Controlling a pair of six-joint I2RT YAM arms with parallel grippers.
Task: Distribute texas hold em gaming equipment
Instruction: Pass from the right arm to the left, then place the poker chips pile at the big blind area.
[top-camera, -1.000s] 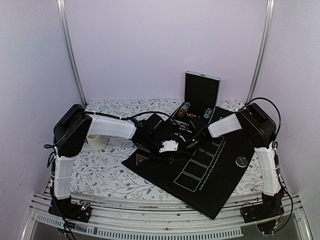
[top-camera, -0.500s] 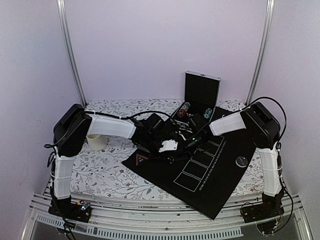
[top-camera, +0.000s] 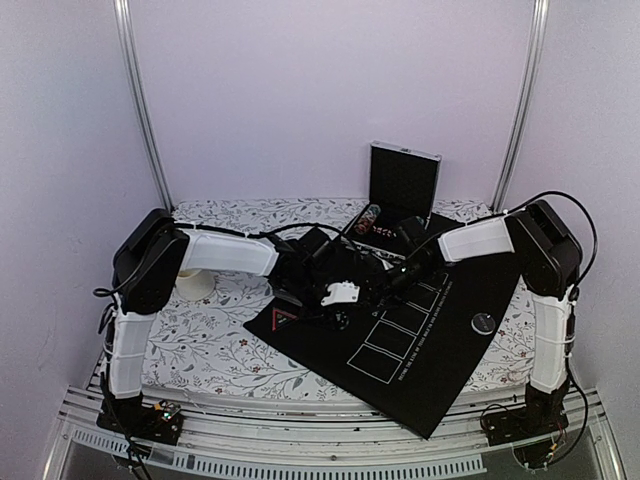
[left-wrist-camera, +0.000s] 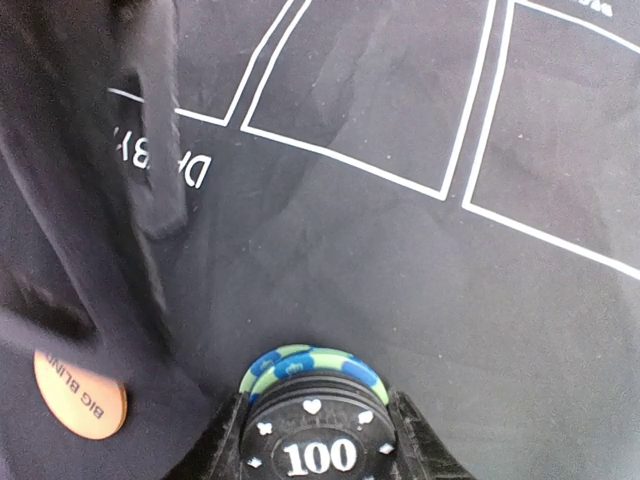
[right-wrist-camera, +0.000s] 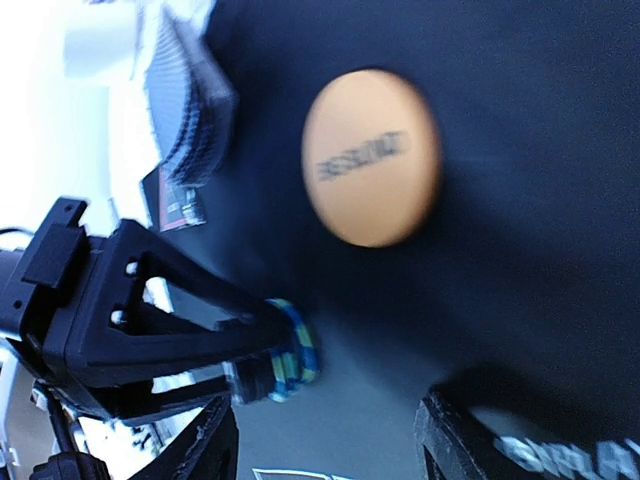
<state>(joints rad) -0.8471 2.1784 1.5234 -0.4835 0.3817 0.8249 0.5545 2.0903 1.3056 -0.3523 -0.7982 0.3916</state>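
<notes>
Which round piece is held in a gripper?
The stack topped by the black 100 chip, clamped in the left gripper; the orange Big Blind button lies free on the mat.

White shells cover the left arm (top-camera: 225, 252) and right arm (top-camera: 478, 240) between black joints (top-camera: 150, 265); black cables (top-camera: 556, 195) trail; the left gripper (left-wrist-camera: 315, 440) seems black plastic.

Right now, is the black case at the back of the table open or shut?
Open. The case has its lid standing upright, and chips show in its lower half.
</notes>
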